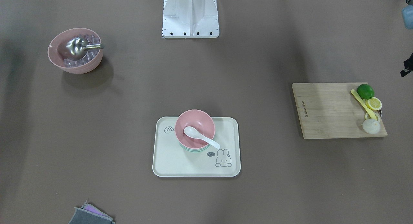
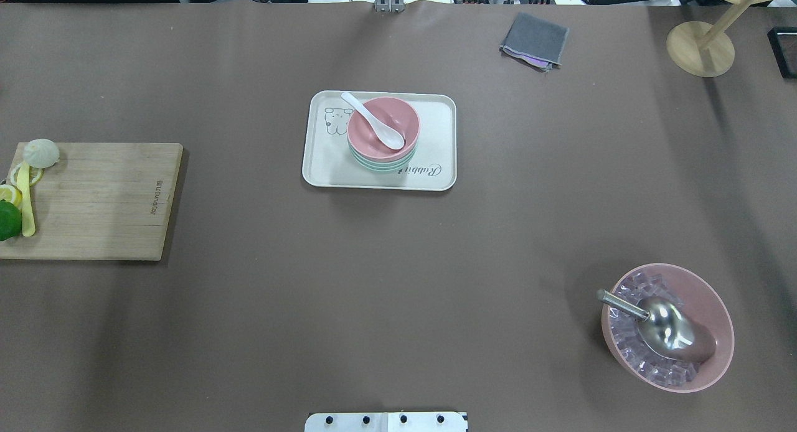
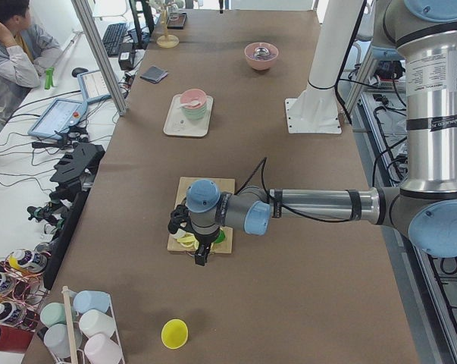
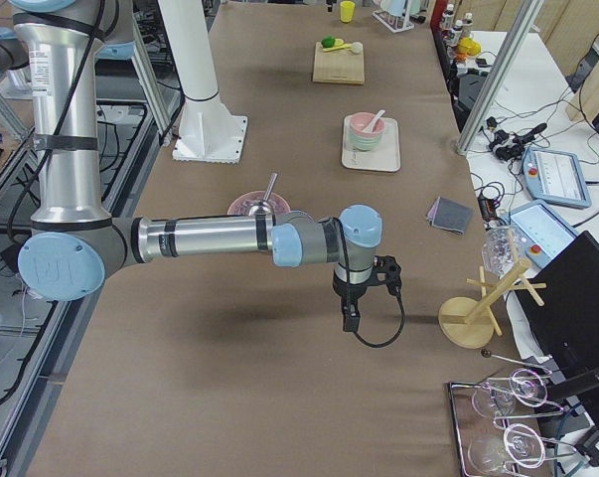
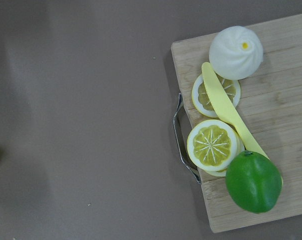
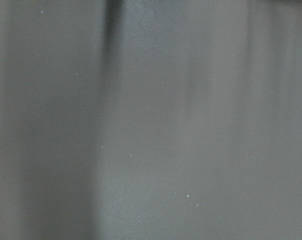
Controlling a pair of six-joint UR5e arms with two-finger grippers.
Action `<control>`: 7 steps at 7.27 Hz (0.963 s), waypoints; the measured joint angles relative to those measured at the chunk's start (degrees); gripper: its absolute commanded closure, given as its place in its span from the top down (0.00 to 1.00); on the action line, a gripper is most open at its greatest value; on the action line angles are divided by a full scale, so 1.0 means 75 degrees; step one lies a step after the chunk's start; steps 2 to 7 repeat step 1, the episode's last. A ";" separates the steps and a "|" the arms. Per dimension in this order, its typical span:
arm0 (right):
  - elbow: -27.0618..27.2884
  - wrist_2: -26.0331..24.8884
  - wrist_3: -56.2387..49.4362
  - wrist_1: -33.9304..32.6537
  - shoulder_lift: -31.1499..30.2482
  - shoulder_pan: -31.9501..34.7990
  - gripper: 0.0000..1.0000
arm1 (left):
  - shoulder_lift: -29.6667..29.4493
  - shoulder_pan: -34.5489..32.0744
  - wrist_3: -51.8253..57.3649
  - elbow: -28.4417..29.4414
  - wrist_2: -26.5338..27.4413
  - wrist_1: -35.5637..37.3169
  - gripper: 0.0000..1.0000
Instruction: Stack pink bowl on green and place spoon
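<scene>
The pink bowl [image 1: 201, 122] sits stacked on the green bowl [image 1: 193, 150] on a cream rabbit tray [image 1: 171, 161] at mid table. A white spoon [image 1: 200, 137] lies in the pink bowl, its handle over the rim. The stack also shows in the overhead view [image 2: 403, 117]. My left gripper [image 3: 185, 226] hovers over the near end of the cutting board, far from the tray; I cannot tell whether it is open or shut. My right gripper [image 4: 346, 308] hangs over bare table beyond the ice bowl; I cannot tell its state. Neither wrist view shows fingers.
A larger pink bowl [image 1: 75, 64] holds ice cubes and a metal scoop. A wooden cutting board [image 1: 329, 111] carries a lime, lemon slices, a yellow knife and a white bun. A grey cloth [image 2: 534, 40] and a wooden stand [image 2: 700, 46] lie at the far edge.
</scene>
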 measured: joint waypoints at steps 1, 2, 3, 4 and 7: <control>0.0022 0.0000 0.0000 0.0000 -0.0004 0.0000 1.00 | 0.0001 0.0002 0.0011 -0.0007 0.0023 -0.0001 0.98; 0.0022 0.0000 0.0000 0.0000 -0.0004 0.0000 1.00 | 0.0001 0.0002 0.0011 -0.0007 0.0023 -0.0001 0.98; 0.0022 0.0000 0.0000 0.0000 -0.0004 0.0000 1.00 | 0.0001 0.0002 0.0011 -0.0007 0.0023 -0.0001 0.98; 0.0022 0.0000 0.0000 0.0000 -0.0004 0.0000 1.00 | 0.0001 0.0002 0.0011 -0.0007 0.0023 -0.0001 0.98; 0.0022 0.0000 0.0000 0.0000 -0.0004 0.0000 1.00 | 0.0001 0.0002 0.0011 -0.0007 0.0023 -0.0001 0.98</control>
